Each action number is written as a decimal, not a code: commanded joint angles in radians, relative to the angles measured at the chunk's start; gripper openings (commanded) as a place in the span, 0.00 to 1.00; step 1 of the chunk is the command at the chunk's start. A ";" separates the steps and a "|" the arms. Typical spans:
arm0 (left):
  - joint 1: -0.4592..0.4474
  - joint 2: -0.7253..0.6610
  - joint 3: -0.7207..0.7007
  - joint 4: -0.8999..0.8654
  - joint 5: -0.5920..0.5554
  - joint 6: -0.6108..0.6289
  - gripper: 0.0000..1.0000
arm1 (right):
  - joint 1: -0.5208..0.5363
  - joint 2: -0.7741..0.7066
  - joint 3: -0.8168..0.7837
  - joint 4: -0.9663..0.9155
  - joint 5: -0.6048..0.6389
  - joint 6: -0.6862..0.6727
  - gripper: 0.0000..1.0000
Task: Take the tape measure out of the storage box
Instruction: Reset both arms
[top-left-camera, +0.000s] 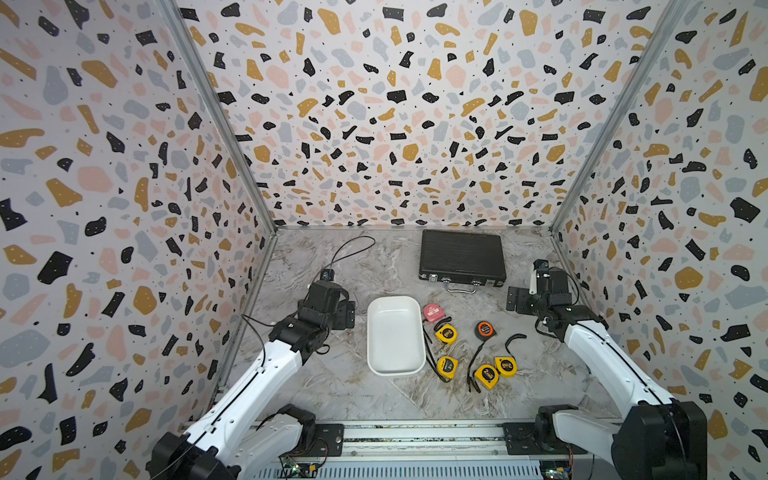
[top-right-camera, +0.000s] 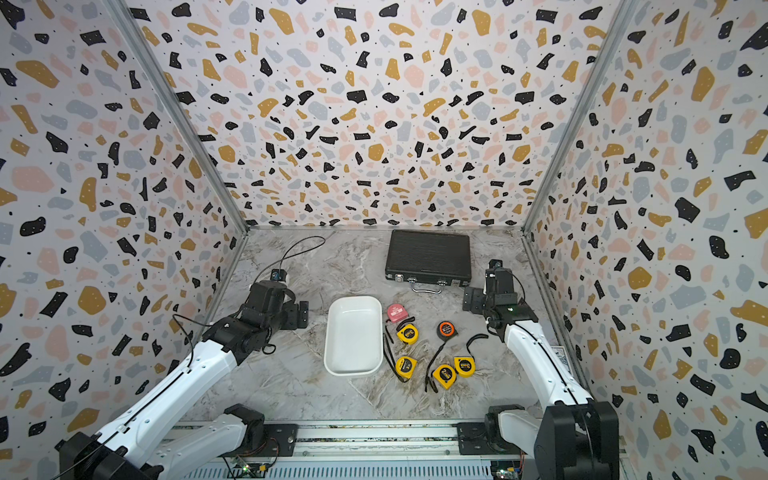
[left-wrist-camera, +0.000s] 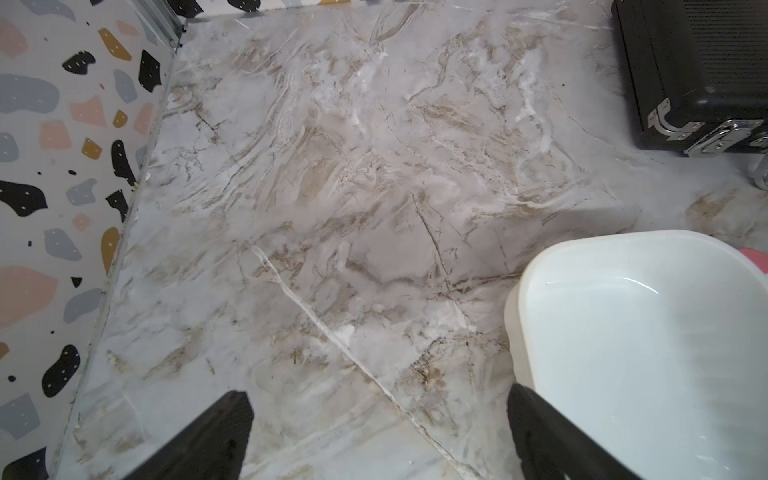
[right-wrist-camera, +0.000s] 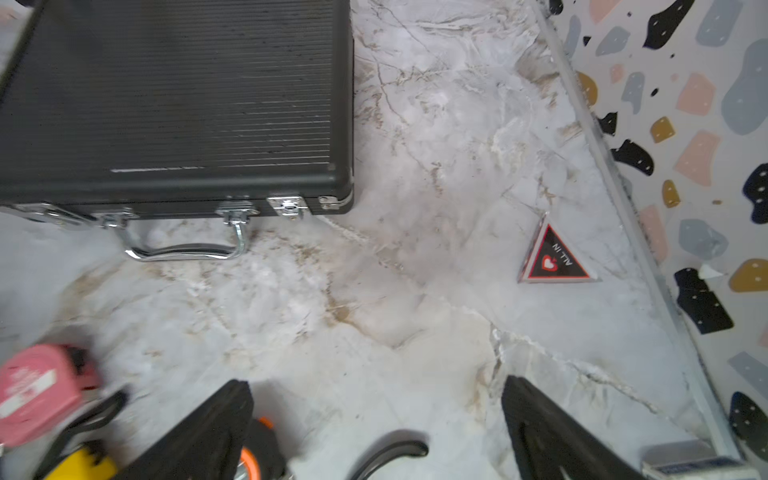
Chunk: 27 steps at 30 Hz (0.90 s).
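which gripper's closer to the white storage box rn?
Left. Left gripper sits just left of the storage box; right gripper is beyond the tape measures on the opposite side.

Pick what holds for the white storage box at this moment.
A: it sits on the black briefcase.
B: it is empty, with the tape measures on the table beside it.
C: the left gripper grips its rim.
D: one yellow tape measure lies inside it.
B: the storage box shows a bare white inside, and all six tape measures lie on the table beside it.
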 joint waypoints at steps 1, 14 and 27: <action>0.038 -0.047 -0.070 0.213 -0.026 0.128 1.00 | 0.003 0.023 -0.079 0.240 0.107 -0.097 0.99; 0.263 0.016 -0.285 0.628 0.129 0.244 1.00 | -0.007 0.207 -0.312 0.869 0.120 -0.203 0.99; 0.290 0.369 -0.396 1.193 0.298 0.263 1.00 | -0.017 0.364 -0.422 1.219 0.126 -0.212 0.99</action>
